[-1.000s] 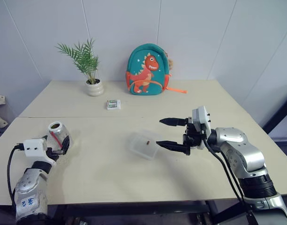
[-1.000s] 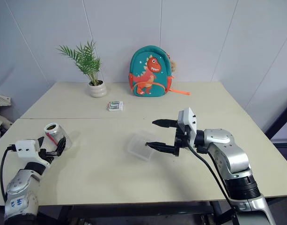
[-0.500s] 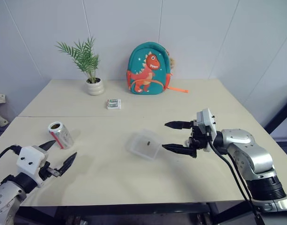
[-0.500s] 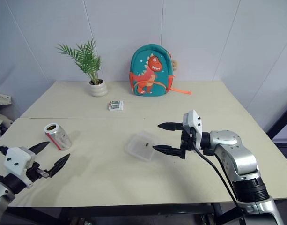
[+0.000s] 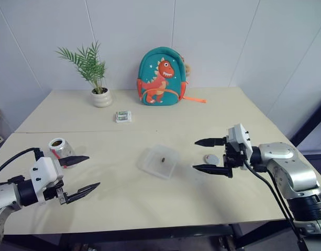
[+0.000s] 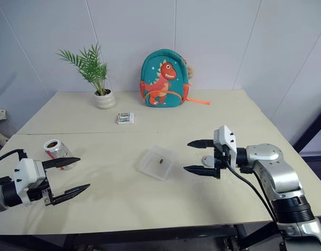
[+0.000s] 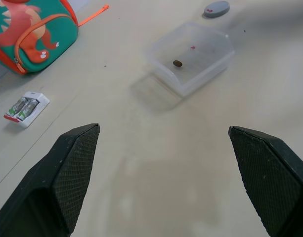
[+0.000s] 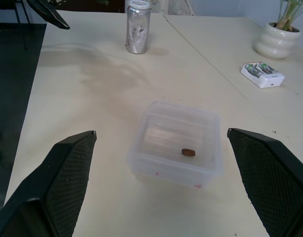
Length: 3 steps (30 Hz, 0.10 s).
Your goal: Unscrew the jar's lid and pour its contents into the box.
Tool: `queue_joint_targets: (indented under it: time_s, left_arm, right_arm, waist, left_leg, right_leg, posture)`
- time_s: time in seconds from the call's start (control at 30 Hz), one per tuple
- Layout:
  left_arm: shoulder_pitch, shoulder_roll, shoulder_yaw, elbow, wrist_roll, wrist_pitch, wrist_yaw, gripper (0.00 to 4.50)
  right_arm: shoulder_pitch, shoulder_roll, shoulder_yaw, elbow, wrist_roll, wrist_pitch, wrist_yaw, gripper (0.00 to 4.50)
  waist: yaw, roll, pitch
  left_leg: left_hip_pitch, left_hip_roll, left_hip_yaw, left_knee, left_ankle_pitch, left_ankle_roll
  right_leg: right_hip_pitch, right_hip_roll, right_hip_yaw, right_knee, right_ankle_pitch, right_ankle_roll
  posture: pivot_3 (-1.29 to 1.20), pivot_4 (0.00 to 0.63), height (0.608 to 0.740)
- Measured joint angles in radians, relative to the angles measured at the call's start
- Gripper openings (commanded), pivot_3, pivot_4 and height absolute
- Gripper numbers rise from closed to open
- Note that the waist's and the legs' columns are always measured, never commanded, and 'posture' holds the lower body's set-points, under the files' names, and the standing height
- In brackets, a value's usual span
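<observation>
In the middle of the table, the shallow clear plastic box (image 6: 158,163) already holds the small brown bit (image 6: 161,161), so the pour looks done. The silvery red-labelled jar (image 6: 55,150) stands uncapped at left, its grey disc lid (image 5: 212,158) parked right. Left gripper (image 6: 68,175) and right gripper (image 6: 197,156) hang spread and empty.

Jar (image 5: 58,147) left of box (image 5: 159,161), lid (image 5: 211,158) right.

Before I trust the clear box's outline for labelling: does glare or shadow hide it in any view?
Left wrist view: box walls crisp, soft shadow beside it. Right wrist view: rim pale but traceable, brown bit sharp. Left eye view: edges faint against the table.
</observation>
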<state>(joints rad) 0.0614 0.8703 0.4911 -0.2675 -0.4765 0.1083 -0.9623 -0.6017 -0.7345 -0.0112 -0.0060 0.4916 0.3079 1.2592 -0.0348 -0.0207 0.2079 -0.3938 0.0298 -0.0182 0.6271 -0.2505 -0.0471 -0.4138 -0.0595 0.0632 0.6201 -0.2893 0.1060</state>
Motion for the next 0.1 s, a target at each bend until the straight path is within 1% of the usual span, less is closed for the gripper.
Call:
queue_joint_targets:
  time_s: [0.1]
  left_arm:
    - [-0.001,-0.003,-0.001,0.002,-0.001,0.015,0.002,4.46]
  right_arm:
    - [0.035,0.0,0.0,-0.03,0.003,0.008,-0.008,4.5]
  waist:
    - [0.0,0.0,0.0]
  left_leg:
    - [0.0,0.0,0.0,0.0,0.0,0.0]
  right_leg:
    - [0.0,0.0,0.0,0.0,0.001,0.001]
  posture:
    - [0.0,0.15,0.74]
